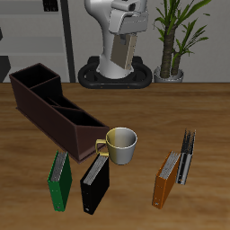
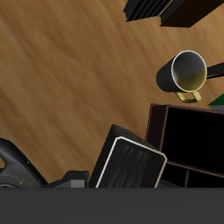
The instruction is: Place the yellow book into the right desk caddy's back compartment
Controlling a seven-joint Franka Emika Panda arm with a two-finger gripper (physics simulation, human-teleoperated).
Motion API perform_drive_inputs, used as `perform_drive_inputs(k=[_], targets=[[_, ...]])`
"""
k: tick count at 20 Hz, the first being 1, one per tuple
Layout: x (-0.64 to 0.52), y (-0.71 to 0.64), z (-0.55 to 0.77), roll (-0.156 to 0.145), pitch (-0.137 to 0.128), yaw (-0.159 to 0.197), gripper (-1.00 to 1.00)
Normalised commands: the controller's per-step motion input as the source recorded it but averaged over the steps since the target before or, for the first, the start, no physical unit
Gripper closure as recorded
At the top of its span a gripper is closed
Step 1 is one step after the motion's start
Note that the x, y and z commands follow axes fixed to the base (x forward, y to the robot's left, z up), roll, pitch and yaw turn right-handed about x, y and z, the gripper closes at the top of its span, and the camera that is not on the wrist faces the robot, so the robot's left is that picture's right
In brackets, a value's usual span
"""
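The yellow book (image 2: 131,164) sits close beneath the end effector, its dark spine overlapping the near edge of the right desk caddy (image 2: 188,140) beside the mug (image 2: 185,72), though the fingers' grip state stays hidden.

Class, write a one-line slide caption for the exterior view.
Wooden table holding the right desk caddy, a mug, and green, black, orange and grey books.

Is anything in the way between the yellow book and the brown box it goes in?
No. The orange book stands well away from the yellow book and the right desk caddy. The mug stands by the caddy's near end.
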Motion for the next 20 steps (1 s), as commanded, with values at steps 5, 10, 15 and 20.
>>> perform_drive_inputs(k=[5, 10, 15, 20], targets=[[-0.22, -0.40, 0.10, -0.052, -0.043, 0.033, 1.00], [-0.12, -0.49, 0.18, -0.082, -0.047, -0.027, 1.00], [-0.10, -0.53, 0.15, -0.091, -0.048, -0.019, 1.00], [-0.07, -0.30, 0.12, -0.033, -0.058, -0.002, 1.00]])
